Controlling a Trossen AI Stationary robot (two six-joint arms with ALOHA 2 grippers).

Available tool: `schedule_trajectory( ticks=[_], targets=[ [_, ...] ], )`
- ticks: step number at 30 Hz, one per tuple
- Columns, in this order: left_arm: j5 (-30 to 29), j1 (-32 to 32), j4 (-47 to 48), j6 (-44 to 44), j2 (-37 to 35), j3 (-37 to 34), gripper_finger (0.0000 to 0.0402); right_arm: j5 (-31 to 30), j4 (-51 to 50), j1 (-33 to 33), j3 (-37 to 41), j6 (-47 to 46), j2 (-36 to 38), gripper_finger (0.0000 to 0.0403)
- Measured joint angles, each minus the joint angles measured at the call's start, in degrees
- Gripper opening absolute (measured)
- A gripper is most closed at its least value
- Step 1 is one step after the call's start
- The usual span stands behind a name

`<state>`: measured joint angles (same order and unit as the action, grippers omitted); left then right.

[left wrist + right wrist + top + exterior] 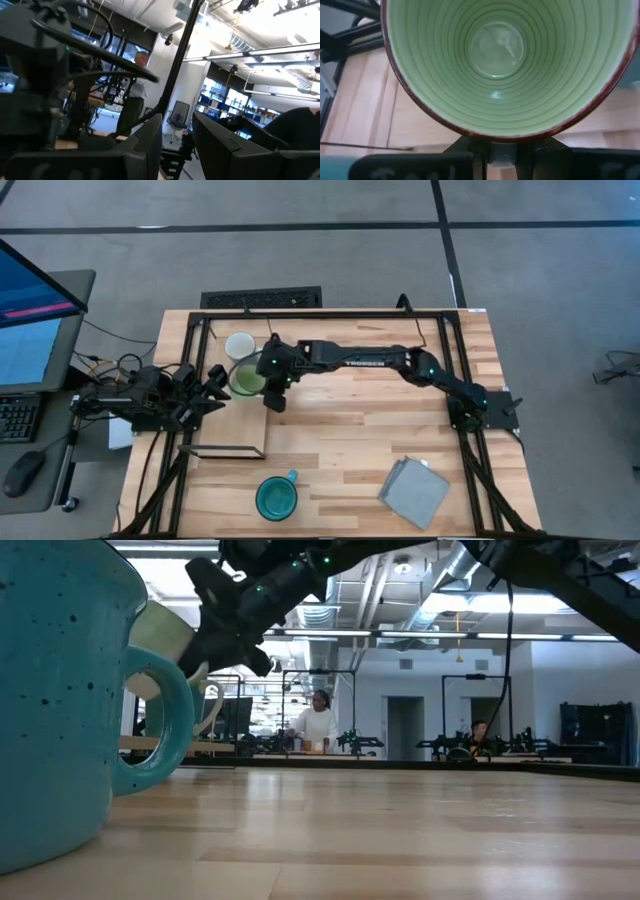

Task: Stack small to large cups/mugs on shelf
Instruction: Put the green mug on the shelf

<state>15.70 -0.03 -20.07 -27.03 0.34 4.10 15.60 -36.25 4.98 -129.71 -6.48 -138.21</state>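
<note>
Nearest you sits the teal-blue mug [276, 498], then the shelf [228, 448] (holding the white mug), then your right gripper [262, 380] clamped on the light-green mug [247, 378], with the white mug [240, 345] just behind; the left gripper [207, 387] waits beside, fingers apart.

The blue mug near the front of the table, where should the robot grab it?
Probably by the rim, coming straight down from above. The blue mug stands upright with its mouth open to the ceiling, alone on the table, so one finger can slip inside and one outside. Its handle points toward the back, so grip a side of the rim away from it. The right hand already holds the green mug.
</note>
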Motion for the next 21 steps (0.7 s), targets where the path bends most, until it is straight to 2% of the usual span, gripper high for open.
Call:
schedule_trajectory(
  ticks=[16, 21],
  targets=[
    [0.0, 0.0, 0.1, 0.0, 0.0, 0.0, 0.0098, 0.0, 2.2, 0.3, 0.0, 0.5, -0.4, 0.0068],
    [0.0, 0.0, 0.2, 0.0, 0.0, 0.0, 0.0098, 2.4, 2.7, 0.7, 0.2, -1.5, -3.0, 0.0068]
  ],
)
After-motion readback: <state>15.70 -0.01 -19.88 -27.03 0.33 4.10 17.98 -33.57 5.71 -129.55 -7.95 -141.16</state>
